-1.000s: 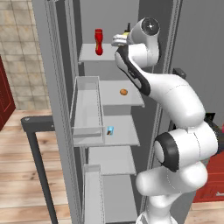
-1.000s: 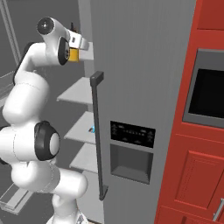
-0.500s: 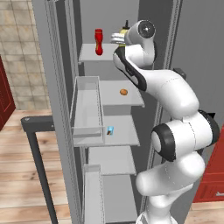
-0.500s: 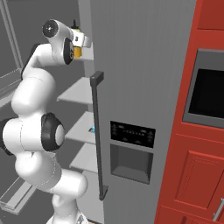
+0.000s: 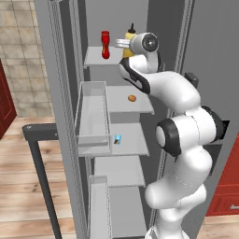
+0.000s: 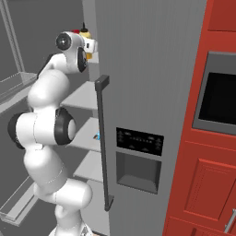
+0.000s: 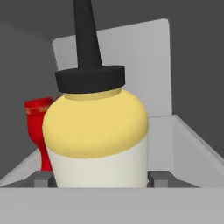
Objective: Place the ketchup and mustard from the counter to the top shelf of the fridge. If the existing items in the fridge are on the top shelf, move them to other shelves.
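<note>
Claw: my fingers sit either side of the mustard, clamped on it.
Mustard: upright at the top shelf, level with the ketchup.
Ketchup: standing on that shelf, just beside the mustard.
Lower shelves: orange-brown lump on the second, blue-white thing on the third.

I count two squeeze bottles: one red ketchup and one yellow mustard. There are two small items besides: one orange-brown lump and one tiny light blue and white thing. I can make out five grey shelves in the fridge, the top shelf included. I see two see-through door bins, two dark bar handles, and one robot arm.
</note>
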Tool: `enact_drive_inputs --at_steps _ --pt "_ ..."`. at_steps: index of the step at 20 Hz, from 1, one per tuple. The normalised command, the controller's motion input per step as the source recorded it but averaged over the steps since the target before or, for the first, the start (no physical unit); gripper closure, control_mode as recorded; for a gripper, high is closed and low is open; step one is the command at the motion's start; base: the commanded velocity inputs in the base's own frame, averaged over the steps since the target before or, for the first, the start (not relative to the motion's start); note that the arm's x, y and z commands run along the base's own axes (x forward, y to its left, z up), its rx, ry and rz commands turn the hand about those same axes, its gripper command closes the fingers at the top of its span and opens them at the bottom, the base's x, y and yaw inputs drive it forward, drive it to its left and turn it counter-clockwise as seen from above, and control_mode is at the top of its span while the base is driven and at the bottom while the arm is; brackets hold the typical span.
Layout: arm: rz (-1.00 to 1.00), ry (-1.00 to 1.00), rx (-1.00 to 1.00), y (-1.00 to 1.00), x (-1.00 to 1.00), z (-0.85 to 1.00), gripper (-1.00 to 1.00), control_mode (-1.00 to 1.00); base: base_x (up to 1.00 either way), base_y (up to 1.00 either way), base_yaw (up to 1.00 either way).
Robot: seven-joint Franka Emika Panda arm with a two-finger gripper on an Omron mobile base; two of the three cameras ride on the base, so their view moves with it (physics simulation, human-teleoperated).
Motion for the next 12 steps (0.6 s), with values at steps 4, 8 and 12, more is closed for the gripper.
enact_drive_inputs --at_steps 4,8,12 --pt "0.0 0.0 -0.01 0.0 0.67 -0.19 1.0 -1.0 0.0 0.0 0.0" --pt "0.0 0.0 -0.04 0.0 0.72 -0.31 1.0 -1.0 0.0 0.0 0.0" --pt "0.0 0.0 -0.05 0.0 0.72 -0.2 1.0 -1.0 0.0 0.0 0.0"
